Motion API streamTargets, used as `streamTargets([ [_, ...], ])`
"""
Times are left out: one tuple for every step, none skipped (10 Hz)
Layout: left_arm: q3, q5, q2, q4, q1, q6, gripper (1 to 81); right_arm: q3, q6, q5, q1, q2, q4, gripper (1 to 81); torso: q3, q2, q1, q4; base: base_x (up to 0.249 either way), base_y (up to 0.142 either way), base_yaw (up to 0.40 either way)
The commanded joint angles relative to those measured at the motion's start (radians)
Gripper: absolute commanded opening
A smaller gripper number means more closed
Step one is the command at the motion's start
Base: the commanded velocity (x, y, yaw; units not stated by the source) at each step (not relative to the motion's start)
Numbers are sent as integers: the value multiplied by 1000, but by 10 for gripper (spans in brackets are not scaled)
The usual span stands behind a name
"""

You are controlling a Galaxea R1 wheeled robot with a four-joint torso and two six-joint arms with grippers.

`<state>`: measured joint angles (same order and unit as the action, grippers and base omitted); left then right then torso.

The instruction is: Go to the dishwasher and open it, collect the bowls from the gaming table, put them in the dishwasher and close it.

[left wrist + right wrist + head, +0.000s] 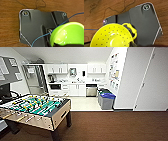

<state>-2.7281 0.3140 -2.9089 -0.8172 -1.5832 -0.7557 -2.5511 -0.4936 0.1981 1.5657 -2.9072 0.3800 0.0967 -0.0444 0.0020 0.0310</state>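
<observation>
Kitchenette ahead, dishwasher [91,90] at twelve o'clock. Wrist views add a lime green bowl [68,35] and yellow perforated bowl [112,36] (claw grips: cannot tell).

Wide dark-grey flat base plate [33,25] w/ round silver screw fittings [25,13] at corners, pale-edged rim; thin blue cable [41,36] crosses it.

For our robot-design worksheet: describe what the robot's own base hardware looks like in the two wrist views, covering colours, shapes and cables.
Both wrist views show a wide dark grey plate with rounded, pale-edged corners and round metallic fittings at them. A thin blue cable crosses the left plate. On the right plate, one fitting glows pinkish.
</observation>
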Motion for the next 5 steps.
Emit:
streamTargets([
  [-1, -29, 16, 4, 31, 3, 10, 6, 4, -35, -40, 6, 16, 10, 0, 0, 0, 0, 121, 0, 0],
  [-1, -29, 16, 4, 31, 4, 10, 6, 4, -35, -42, 6, 16, 10, 0, 0, 0, 0, 121, 0, 0],
  [-1, -29, 16, 4, 31, 3, 10, 6, 4, -35, -43, 4, 16, 10, 0, 0, 0, 0, 121, 0, 0],
  [-1, -29, 14, 4, 31, 3, 10, 6, 4, -35, -43, 4, 16, 10, 0, 0, 0, 0, 124, 0, 0],
  [-1, -29, 13, 4, 31, 3, 10, 6, 4, -35, -43, 4, 16, 10, 0, 0, 0, 0, 131, 0, 0],
])
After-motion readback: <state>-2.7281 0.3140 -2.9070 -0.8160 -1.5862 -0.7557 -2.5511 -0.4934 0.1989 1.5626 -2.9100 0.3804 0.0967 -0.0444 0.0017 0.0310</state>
